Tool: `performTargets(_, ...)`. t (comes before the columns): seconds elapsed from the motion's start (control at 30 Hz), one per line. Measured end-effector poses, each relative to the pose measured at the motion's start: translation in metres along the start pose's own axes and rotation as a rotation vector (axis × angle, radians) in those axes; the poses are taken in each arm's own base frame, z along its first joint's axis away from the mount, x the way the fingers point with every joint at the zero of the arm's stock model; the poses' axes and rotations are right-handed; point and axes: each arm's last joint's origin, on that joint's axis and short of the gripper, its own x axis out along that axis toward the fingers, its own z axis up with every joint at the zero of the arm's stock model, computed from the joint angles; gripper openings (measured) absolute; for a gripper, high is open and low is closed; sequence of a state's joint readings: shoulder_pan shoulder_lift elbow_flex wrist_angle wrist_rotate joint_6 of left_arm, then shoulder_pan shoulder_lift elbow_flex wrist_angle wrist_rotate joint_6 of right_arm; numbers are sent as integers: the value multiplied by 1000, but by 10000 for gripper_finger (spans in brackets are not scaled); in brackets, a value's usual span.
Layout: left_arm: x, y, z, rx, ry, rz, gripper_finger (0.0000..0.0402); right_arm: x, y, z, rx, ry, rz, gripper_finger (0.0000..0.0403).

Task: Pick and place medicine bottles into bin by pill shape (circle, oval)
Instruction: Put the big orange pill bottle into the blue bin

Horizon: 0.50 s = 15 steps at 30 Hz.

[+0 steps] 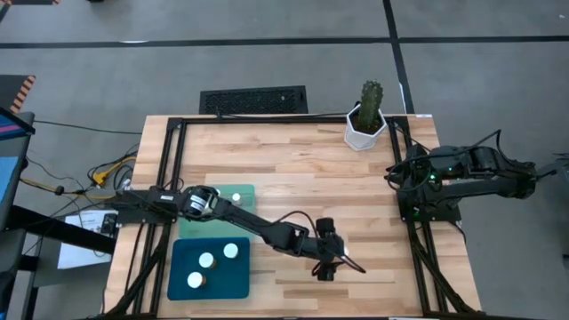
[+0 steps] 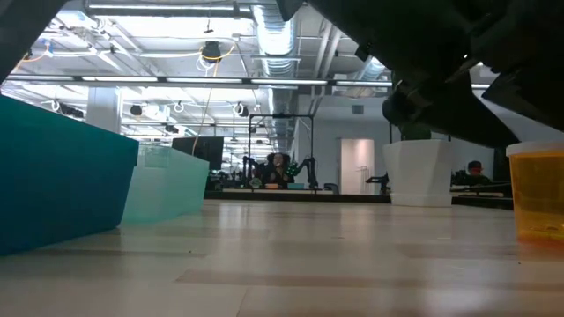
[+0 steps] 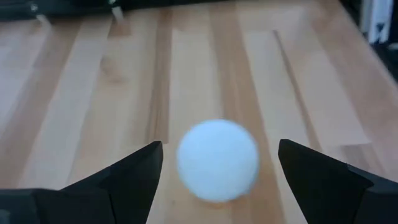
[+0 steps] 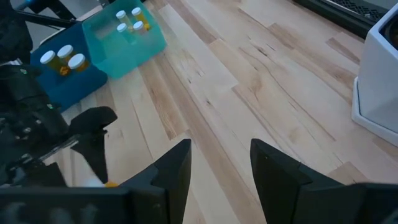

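The table's (image 1: 356, 187) middle and far stretch lie bare, free to pass. Along the left edge stand the dark blue tray (image 1: 210, 286) and pale green tray (image 1: 218, 206). The cactus pot (image 1: 365, 127) blocks the far right corner. The left arm (image 1: 258, 228) stretches across the near middle.

L claw (image 1: 325, 268) open, low; R claw (image 4: 219, 163) open, parked.

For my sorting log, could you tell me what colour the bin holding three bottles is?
Dark blue bin; the high view shows it best.
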State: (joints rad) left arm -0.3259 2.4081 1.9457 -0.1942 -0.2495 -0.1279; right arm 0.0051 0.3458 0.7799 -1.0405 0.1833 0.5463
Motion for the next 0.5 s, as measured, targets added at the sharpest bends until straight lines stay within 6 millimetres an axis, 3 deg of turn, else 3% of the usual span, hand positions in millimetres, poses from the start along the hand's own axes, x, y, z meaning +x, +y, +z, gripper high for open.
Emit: performTargets(0.5, 0, 1, -1, -5, 7, 20, 313, 0, 0, 0, -1, 0, 0, 175)
